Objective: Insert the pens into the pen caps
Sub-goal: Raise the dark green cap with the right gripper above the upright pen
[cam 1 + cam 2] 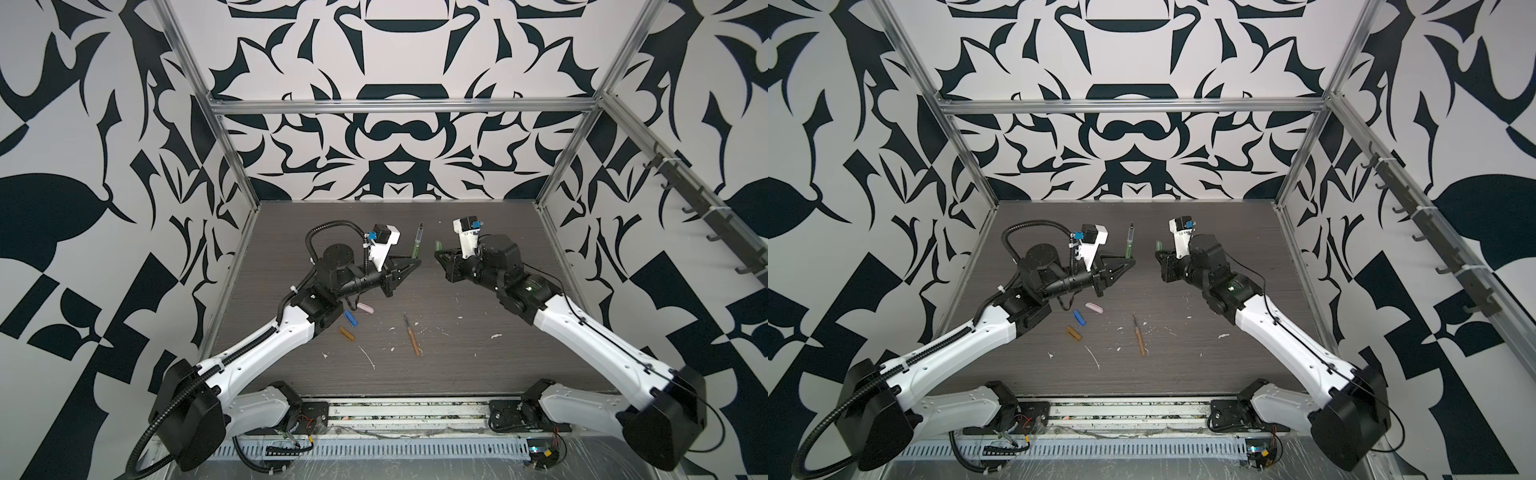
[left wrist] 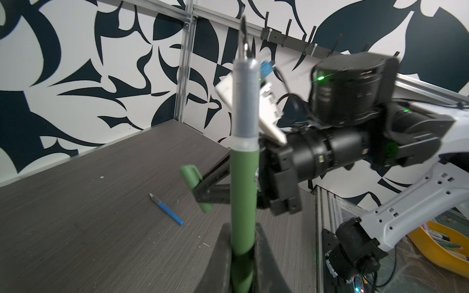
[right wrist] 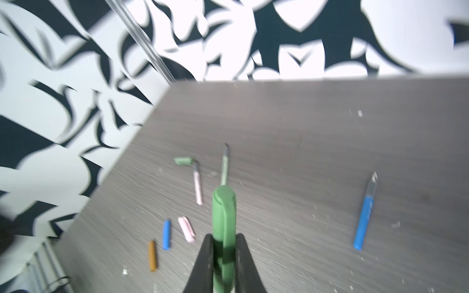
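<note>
Dark green pen (image 2: 243, 177), clenched by its tail end in the left gripper (image 1: 413, 264), hangs over the far middle of the table (image 1: 478, 353), near the dark green cap (image 3: 224, 210) the right gripper (image 1: 439, 254) grasps. Capping likely needs the cap's mouth lined up squarely with the tip. Nothing stands between them, with a blue cap (image 1: 351, 318) and an orange-brown pen (image 1: 412, 336) lying clear below.

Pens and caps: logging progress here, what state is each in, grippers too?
dark green pen, uncapped, held
dark green cap, held, off pen
left gripper, shut on dark green pen
right gripper, shut on dark green cap
orange-brown pen, uncapped, lying
blue pen, uncapped, lying
pale pink pen, uncapped, lying
pale green pen, uncapped, lying
orange-brown cap, loose
blue cap, loose
pink cap, loose
pale green cap, loose
</note>
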